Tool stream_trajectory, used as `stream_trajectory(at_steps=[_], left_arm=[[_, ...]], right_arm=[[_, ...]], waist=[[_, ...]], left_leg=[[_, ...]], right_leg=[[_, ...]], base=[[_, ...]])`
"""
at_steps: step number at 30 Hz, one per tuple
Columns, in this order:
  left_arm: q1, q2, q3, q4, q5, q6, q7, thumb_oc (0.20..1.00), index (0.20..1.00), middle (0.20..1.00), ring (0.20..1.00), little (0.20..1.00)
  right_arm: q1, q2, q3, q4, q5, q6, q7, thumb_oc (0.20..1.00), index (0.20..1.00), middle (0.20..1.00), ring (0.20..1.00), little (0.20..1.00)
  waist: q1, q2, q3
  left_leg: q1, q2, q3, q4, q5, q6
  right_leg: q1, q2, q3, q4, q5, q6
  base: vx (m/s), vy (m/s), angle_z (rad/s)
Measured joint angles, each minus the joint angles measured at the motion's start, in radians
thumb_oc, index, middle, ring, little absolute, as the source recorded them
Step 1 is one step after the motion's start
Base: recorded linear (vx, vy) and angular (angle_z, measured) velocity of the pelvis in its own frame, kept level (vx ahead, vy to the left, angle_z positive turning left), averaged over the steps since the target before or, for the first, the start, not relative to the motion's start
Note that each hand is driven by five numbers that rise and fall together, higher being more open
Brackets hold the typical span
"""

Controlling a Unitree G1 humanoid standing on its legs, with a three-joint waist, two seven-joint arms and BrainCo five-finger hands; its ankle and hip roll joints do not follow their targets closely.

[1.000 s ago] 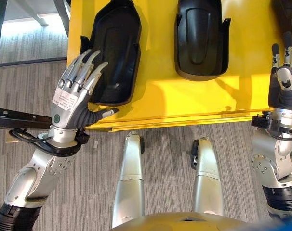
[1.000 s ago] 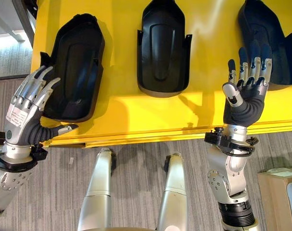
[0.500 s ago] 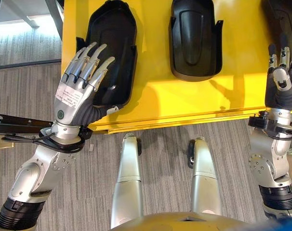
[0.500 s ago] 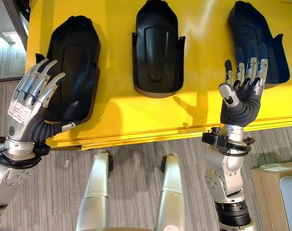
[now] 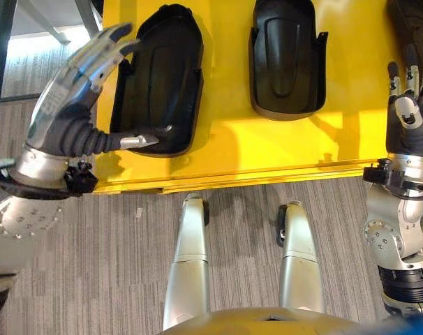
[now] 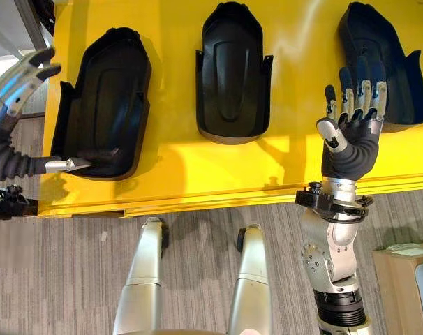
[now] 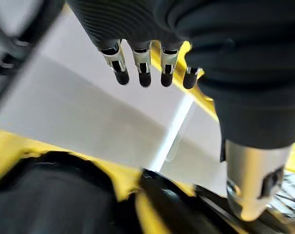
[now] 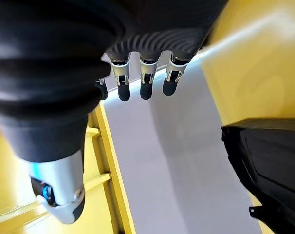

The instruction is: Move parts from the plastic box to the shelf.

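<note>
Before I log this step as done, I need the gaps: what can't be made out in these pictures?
- Right black part: the right hand in front hides its near end; cut by the frame edge in the left eye view.
- Left hand: motion-blurred, so whether it touches the left black part is unclear.
- Plastic box: I cannot place it.
- Yellow shelf: far side cut off.

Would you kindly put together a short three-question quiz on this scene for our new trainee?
1. True or false: the right hand is curled round a black part.
2. How many black parts lie on the yellow shelf in the right eye view?
3. Which part is the left hand nearest? A) left part B) middle part C) right part

Key: 1 false, its fingers are straight and hold nothing; 2 three; 3 A, thumb at its near end.
</note>
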Motion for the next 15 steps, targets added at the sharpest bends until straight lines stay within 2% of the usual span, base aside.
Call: stream_trajectory(at_steps=[5, 15], left_arm=[[-0.082, 0.101, -0.110, 0.011, -0.173, 0.024, -0.117, 1.000, 1.000, 1.000, 1.000, 1.000], [-0.167, 0.179, -0.214, 0.017, -0.360, 0.050, -0.262, 1.000, 1.000, 1.000, 1.000, 1.000]], right_arm=[[0.011, 0.000, -0.006, 0.013, 0.006, 0.023, 0.040, 1.000, 1.000, 1.000, 1.000, 1.000], [0.028, 0.001, -0.013, 0.038, 0.023, 0.040, 0.080, 1.000, 1.000, 1.000, 1.000, 1.000]], waist=[[0.013, 0.007, -0.004], [0.022, -0.001, -0.009]], left_leg=[[0.002, 0.001, -0.004, 0.000, -0.001, -0.004], [0.002, 0.000, -0.006, -0.003, -0.001, -0.008]], right_leg=[[-0.003, 0.004, 0.000, 0.005, 0.002, 0.001], [-0.002, 0.009, 0.002, -0.014, 0.002, 0.001]], base=[[0.00, 0.001, -0.01], [0.00, 0.000, -0.03]])
